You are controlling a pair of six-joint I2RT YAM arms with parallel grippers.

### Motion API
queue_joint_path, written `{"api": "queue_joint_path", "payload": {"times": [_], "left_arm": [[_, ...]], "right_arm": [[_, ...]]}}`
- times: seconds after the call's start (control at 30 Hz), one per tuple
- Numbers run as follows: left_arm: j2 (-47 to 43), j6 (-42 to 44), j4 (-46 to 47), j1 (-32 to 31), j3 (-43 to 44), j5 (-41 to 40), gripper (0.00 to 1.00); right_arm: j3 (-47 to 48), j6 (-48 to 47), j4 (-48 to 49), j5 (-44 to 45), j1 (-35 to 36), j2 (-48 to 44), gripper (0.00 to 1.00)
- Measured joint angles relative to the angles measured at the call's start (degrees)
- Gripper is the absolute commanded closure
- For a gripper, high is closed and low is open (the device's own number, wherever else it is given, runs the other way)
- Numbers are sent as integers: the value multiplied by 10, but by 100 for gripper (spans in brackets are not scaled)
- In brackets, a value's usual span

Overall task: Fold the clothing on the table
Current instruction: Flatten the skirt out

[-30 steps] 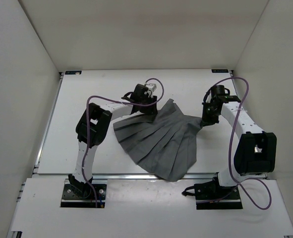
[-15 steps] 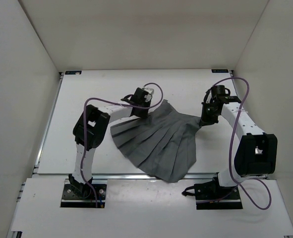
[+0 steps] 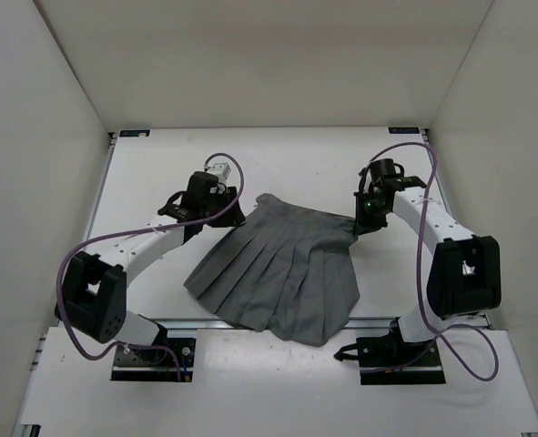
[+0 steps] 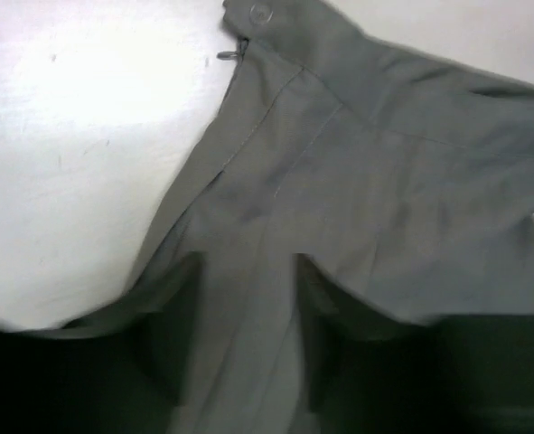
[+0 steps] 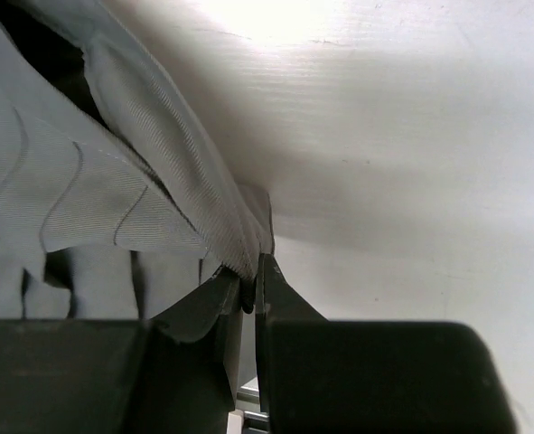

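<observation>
End effector on my right arm [image 5: 248, 291] is pressed together on the far right corner of the dark grey pleated skirt [image 3: 278, 273]. My left end effector [image 4: 247, 280] hangs spread over the cloth by the waistband's left end, gripping nothing. The skirt lies fanned across the white bench [image 3: 141, 182] with its hem at the near rail. I judge this to be the set-up for the first fold, and next the left must close on the cloth.
</observation>
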Motion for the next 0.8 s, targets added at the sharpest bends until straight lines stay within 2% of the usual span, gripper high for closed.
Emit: {"api": "queue_joint_path", "payload": {"times": [0.07, 0.23, 0.5, 0.63, 0.8], "left_arm": [[0, -5, 25, 6, -3, 17, 31], [47, -5, 53, 14, 16, 31, 29], [272, 42, 48, 19, 218, 43, 35], [369, 67, 20, 18, 324, 46, 30], [426, 62, 22, 26, 361, 96, 29]], "right_arm": [[0, -2, 1, 0, 2, 21, 100], [2, -4, 0, 9, 0, 63, 100], [16, -5, -1, 14, -27, 77, 100], [20, -5, -2, 13, -35, 77, 100], [37, -5, -2, 14, -33, 77, 100]]}}
